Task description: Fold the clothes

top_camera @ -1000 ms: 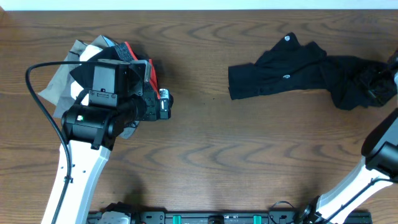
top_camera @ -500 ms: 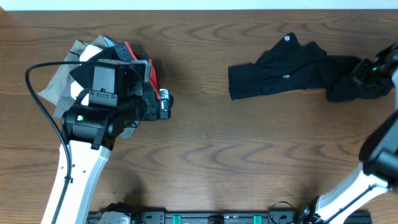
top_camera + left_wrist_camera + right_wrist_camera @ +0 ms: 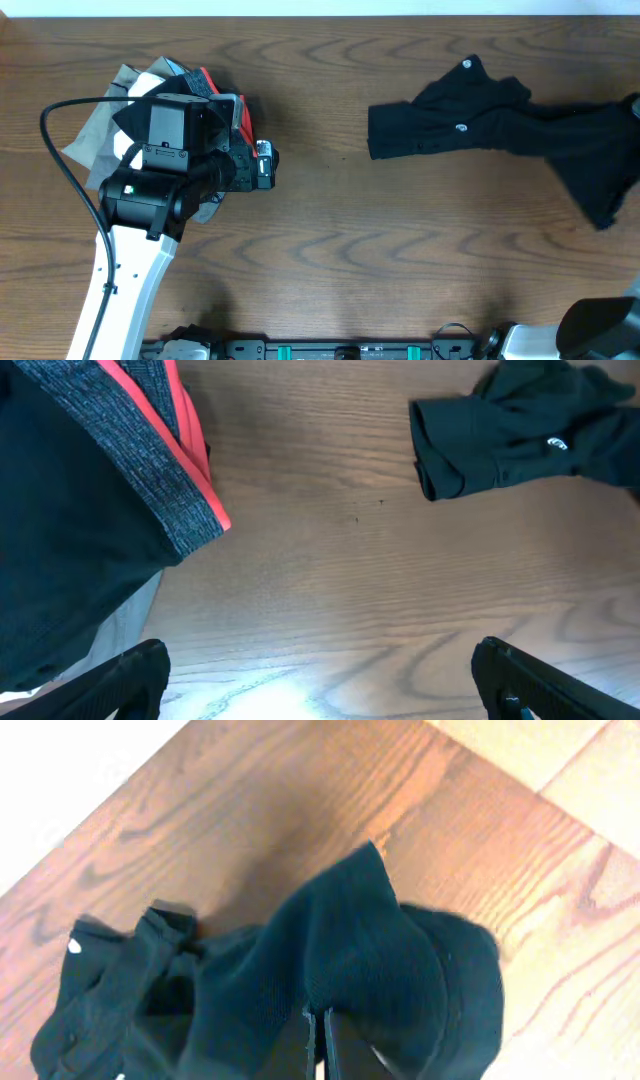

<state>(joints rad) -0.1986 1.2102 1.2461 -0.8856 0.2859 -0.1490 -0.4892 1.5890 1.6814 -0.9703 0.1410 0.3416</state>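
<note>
The clothes are a black shirt lying at the table's back right, its left part flat on the wood with a small white logo showing. Its right end is pulled up and spread toward the right edge. In the right wrist view my right gripper is shut on a bunch of the black fabric, which hangs away from the jaws. My left gripper is open over bare wood at the left, far from the shirt; its fingertips are wide apart with nothing between them.
A pile of other garments, grey, black and one with a red-orange band, lies under the left arm at the back left. The right arm's base shows at the front right corner. The table's far edge runs close behind the shirt.
The right gripper closed on the shirt's crumpled right end and lifted it, moving out of the overhead view. The fabric there has stretched out and spread. The left arm has not moved.
</note>
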